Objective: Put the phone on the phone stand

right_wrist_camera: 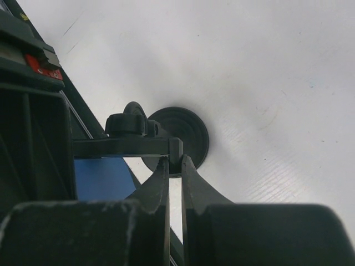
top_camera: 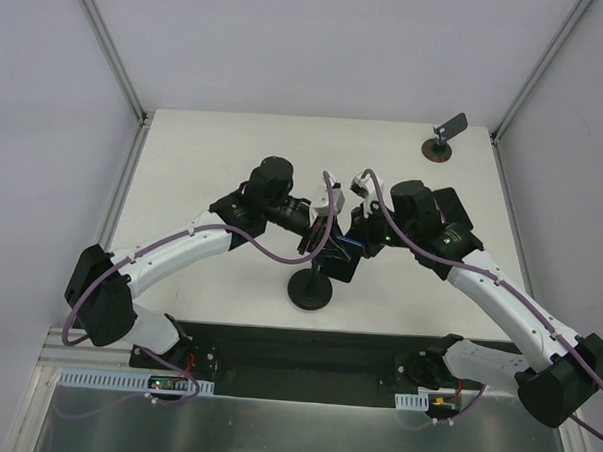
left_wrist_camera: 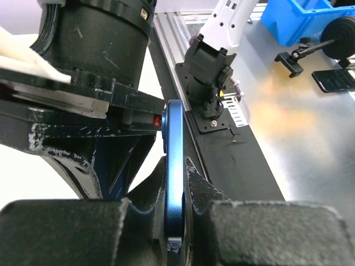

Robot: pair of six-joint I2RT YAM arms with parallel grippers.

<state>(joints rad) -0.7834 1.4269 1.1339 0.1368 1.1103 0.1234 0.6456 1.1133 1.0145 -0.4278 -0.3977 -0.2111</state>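
Over the white surface (top_camera: 204, 162), the left gripper (left_wrist_camera: 175, 191) pinches the phone (left_wrist_camera: 173, 133) by its thin edge. The phone is a slim dark slab with a metallic blue rim, held in the air beside the top of the all-black phone stand (top_camera: 311, 288). The right gripper (right_wrist_camera: 175, 166) is pressed together on the tip of the clamp head (right_wrist_camera: 127, 145), above the round disc base (right_wrist_camera: 188, 133).
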